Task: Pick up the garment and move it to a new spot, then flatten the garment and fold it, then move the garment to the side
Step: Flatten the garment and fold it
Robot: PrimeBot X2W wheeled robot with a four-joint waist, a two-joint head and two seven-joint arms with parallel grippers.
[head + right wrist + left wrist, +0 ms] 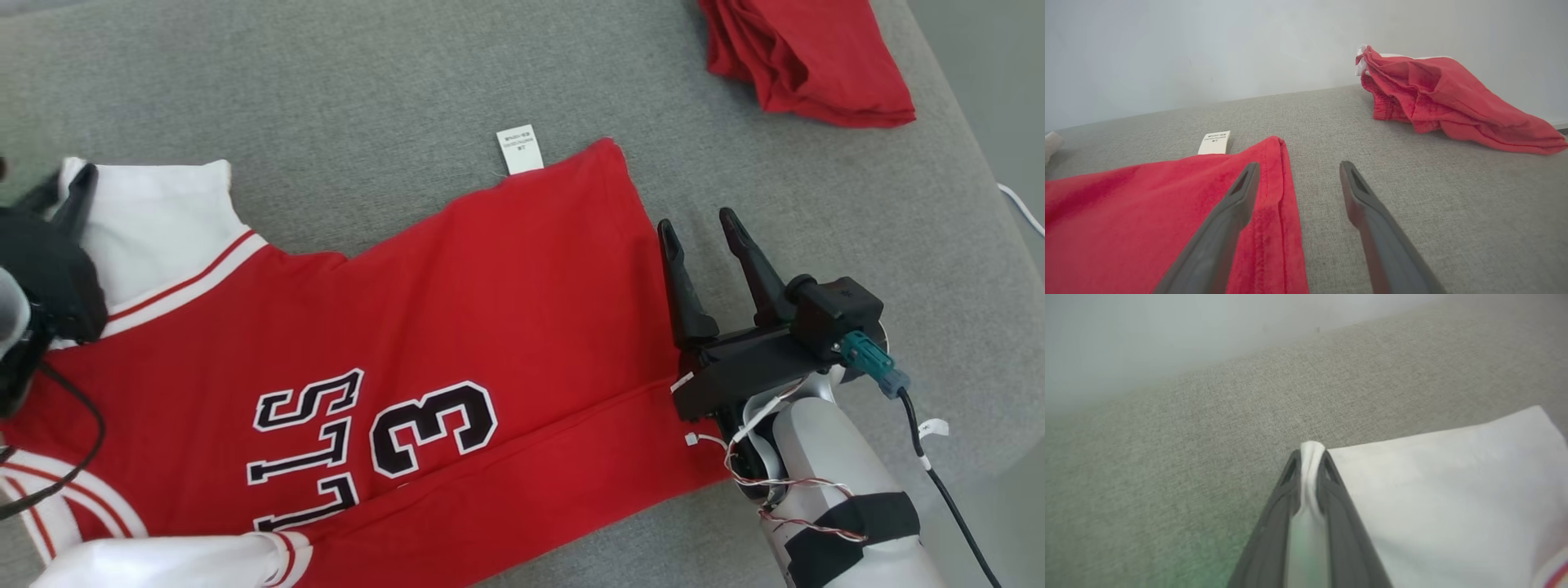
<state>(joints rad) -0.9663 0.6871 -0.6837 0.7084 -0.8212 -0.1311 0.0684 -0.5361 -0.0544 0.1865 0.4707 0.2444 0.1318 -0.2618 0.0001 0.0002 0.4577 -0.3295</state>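
The left gripper (1311,457) is pinched narrow on a thin fold at the corner of the white cotton sleeve (1433,490); the right gripper (695,220) stands wide, one finger over the hem of the red knit jersey with black lettering (490,310), the other over the bare grey fabric-covered tabletop (326,82); the jersey lies spread between the two grippers. The left bite looks shallow, so a pull may slip it free; the right gripper, closing too high, may miss the hem or catch one layer; uneven lifting would bunch the cloth.

Head camera looks down; wrist cameras skim low across the same jersey (490,310), left seemingly closest.
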